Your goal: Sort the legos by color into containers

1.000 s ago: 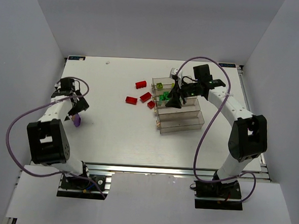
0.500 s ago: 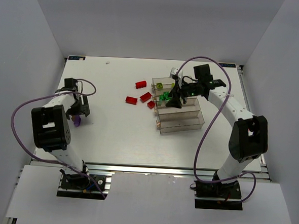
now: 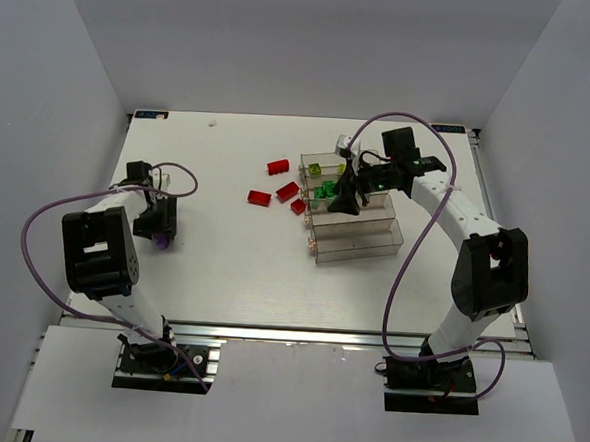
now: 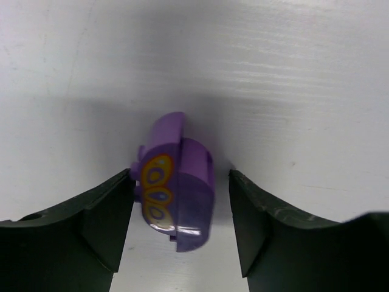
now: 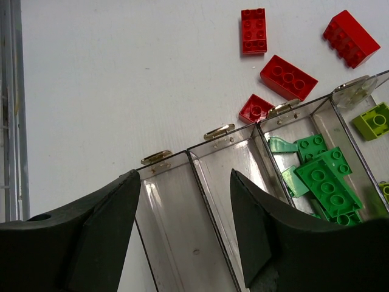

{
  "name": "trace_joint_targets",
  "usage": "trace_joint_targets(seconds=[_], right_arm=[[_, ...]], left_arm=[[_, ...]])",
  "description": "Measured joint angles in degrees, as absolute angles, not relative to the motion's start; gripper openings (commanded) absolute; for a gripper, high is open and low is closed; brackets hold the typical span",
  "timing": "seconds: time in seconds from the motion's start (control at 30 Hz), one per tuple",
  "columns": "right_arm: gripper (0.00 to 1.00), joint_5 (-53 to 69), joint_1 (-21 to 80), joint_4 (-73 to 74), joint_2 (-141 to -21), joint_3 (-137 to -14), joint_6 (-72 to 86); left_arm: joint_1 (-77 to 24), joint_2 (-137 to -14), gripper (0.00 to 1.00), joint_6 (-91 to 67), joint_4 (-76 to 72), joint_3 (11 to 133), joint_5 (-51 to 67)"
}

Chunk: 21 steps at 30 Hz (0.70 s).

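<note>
My left claw (image 4: 181,182) was down at the tabletop (image 3: 222,267) close to its left edge, about halfway between the near and far edges. Its jaws stood apart on either side of a purple lego (image 4: 179,201) that lay on the surface. The wrist view showed the left finger (image 4: 103,213) touching, or all but touching, the side of the piece. The right finger (image 4: 267,225) stood off from it with a strip of bare white between, so the claw was not clenched on it. The purple lego was rounded, with a yellow and purple printed pattern on the face turned toward the camera.

My right claw (image 5: 185,176) hung released, jaws spread wide and holding nothing, above the containers (image 3: 358,250). These were four clear trays in a slanted row, right of the tabletop's middle and nearer the far edge than the near one. Beneath this claw, the two trays closest to the near edge (image 5: 176,231) looked bare inside. The third tray held several green legos (image 5: 319,176). A yellow-green lego (image 5: 372,120) lay in the tray closest to the far edge.

Four red legos (image 5: 289,77) lay loose on the tabletop, on the side of the trays toward the left edge. The smallest red one (image 5: 255,108) was just beside the end of the green tray, and the other three were a little farther off.
</note>
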State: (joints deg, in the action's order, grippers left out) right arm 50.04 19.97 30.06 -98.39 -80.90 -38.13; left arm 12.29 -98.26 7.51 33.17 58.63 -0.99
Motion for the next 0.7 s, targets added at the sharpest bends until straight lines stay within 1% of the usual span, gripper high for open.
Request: trace_joint_targets(seconds=[0.1,0.23,0.27,0.3,0.33,0.47,0.53,0.63,0.7], right_arm=[[0.66,50.04,19.97,30.06,-98.39,-80.90,-38.11],[0.61,50.11,19.97,30.17,-98.37,-80.90,-37.87],[0.58,50.26,19.97,30.26,-98.37,-80.88,-37.71],[0.56,50.50,19.97,30.35,-98.37,-80.88,-37.39],[0.54,50.83,20.03,30.44,-98.37,-80.88,-36.86],[0.51,51.13,21.02,30.46,-98.37,-80.75,-33.58],[0.50,51.11,22.28,30.37,-98.37,-80.73,-30.63],[0.50,50.87,24.18,29.78,-98.41,-80.77,-24.93],[0.53,50.61,25.45,29.32,-98.87,-81.25,-19.57]], left_arm=[[12.36,-98.26,0.61,6.81,32.51,58.52,1.43],[12.38,-98.15,0.53,3.33,31.53,58.43,5.23],[12.38,-98.00,0.51,1.80,31.20,58.37,6.74],[12.38,-97.58,0.46,-0.03,30.65,58.15,8.36],[12.34,-96.92,0.46,-2.15,29.91,57.74,10.09],[11.38,-91.11,0.42,-13.61,24.84,54.68,16.86],[9.67,-86.70,0.38,-21.34,20.08,52.42,19.75],[5.80,-81.80,0.39,-32.05,12.58,50.22,22.13],[1.98,-80.31,0.39,-38.94,7.60,49.63,21.93]])
